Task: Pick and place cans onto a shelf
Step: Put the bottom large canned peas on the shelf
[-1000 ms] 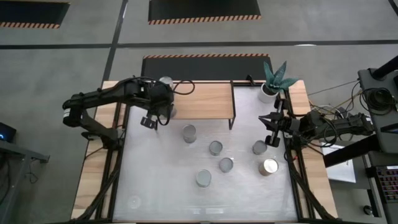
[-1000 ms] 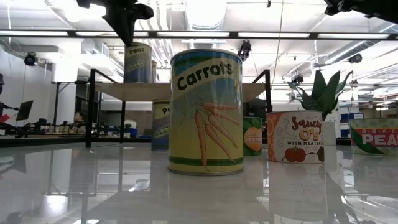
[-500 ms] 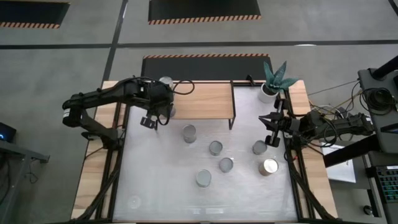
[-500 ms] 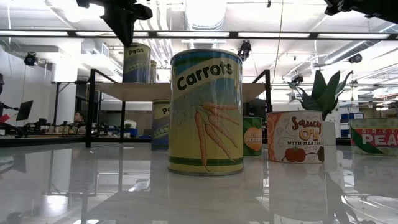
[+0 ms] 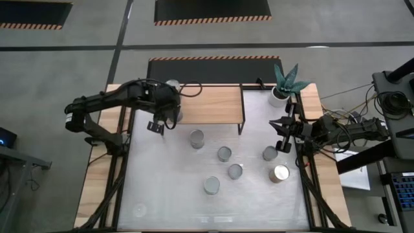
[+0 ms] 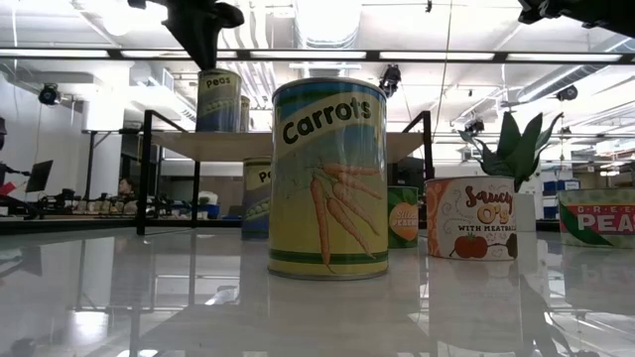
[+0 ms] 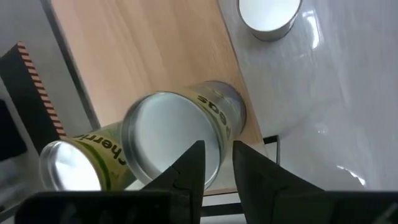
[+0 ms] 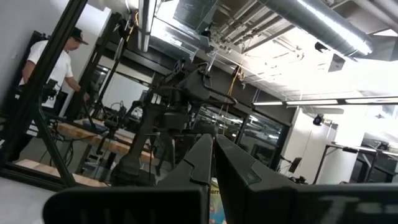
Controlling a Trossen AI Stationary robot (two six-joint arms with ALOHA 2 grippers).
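The shelf (image 5: 210, 105) stands at the table's far side. Two cans are on its left end: a peas can (image 7: 171, 134) and a cherries can (image 7: 68, 165) behind it. The peas can also shows in the low view (image 6: 218, 99). My left gripper (image 7: 219, 165) hovers over the peas can's near rim, its fingers a narrow gap apart; it also shows in the high view (image 5: 162, 120). Several cans stand upright on the white table, among them a carrots can (image 6: 327, 178) and a shinier-topped can (image 5: 279, 173). My right gripper (image 5: 279, 134) waits shut at the table's right edge. My left gripper points down over the near rim of the peas can's top (image 7: 205, 174). I cannot tell whether the fingertips touch it. The can stands upright on the shelf's top board.
A white pot with a green plant (image 5: 281, 90) stands at the far right, beside the shelf. One can (image 7: 268, 18) stands on the table just in front of the shelf. The near part of the white table (image 5: 162, 200) is bare. A person stands in the room beyond (image 8: 53, 68).
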